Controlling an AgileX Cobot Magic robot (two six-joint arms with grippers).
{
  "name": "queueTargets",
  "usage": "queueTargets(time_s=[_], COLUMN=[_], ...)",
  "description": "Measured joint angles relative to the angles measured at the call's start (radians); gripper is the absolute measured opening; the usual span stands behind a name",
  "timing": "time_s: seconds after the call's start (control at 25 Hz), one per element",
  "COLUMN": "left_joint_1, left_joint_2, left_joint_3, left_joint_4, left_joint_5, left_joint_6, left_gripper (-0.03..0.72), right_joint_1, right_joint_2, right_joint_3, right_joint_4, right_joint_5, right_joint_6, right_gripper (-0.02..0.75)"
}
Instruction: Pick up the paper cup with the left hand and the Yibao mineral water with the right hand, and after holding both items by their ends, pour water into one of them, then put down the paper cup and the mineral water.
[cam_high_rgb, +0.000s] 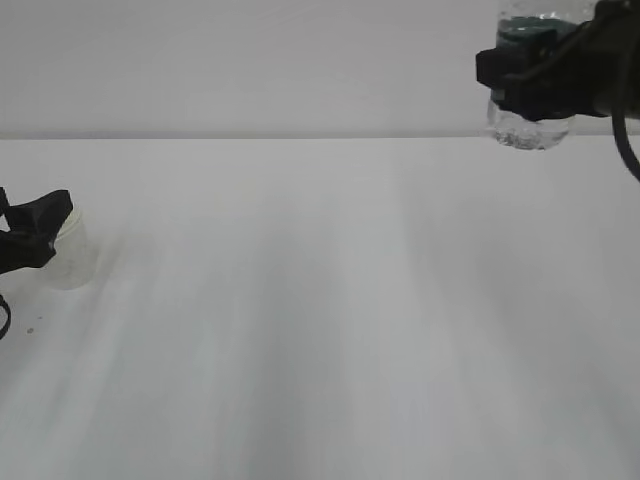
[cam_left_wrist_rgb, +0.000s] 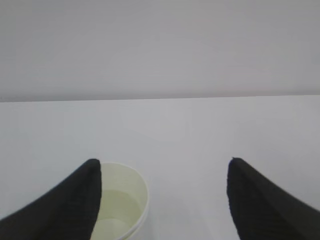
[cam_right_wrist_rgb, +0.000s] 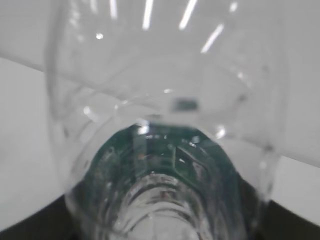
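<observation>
Cream-white and holding a little water, the paper cup (cam_high_rgb: 70, 252) is held above the white table (cam_high_rgb: 330, 320) at nine o'clock in the exterior view, the pouring apparently done. The left hand (cam_left_wrist_rgb: 162, 200) has its fingers spread wide; in its wrist view the cup sits against the left finger (cam_left_wrist_rgb: 65, 205), well clear of the right one, but the cup is still held. At one o'clock, the right hand (cam_high_rgb: 545, 75) grips the Yibao mineral water (cam_high_rgb: 528, 125) around its body, raised well above the table, with water pooled at the bottle's bottom end. By this reading, the step in hand is putting things down: next the arms must lower the cup and the bottle upright onto the table and let go.
</observation>
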Motion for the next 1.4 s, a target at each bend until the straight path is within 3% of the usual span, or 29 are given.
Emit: queueTargets(time_s=[0.68, 1.04, 1.4], left_joint_1=[0.000, 0.000, 0.000], left_joint_2=[0.000, 0.000, 0.000], left_joint_3=[0.000, 0.000, 0.000], left_joint_4=[0.000, 0.000, 0.000], left_joint_5=[0.000, 0.000, 0.002], left_joint_6=[-0.001, -0.001, -0.001], left_gripper=[0.544, 0.536, 0.531], right_joint_1=[-0.131, -0.161, -0.163], right_joint_2=[0.000, 0.000, 0.000], right_joint_3=[0.051, 0.174, 0.183], right_joint_4=[0.012, 0.214, 0.318], right_joint_5=[-0.080, -0.199, -0.226], right_joint_6=[-0.059, -0.236, -0.351], right_gripper=[0.407, 0.407, 0.407])
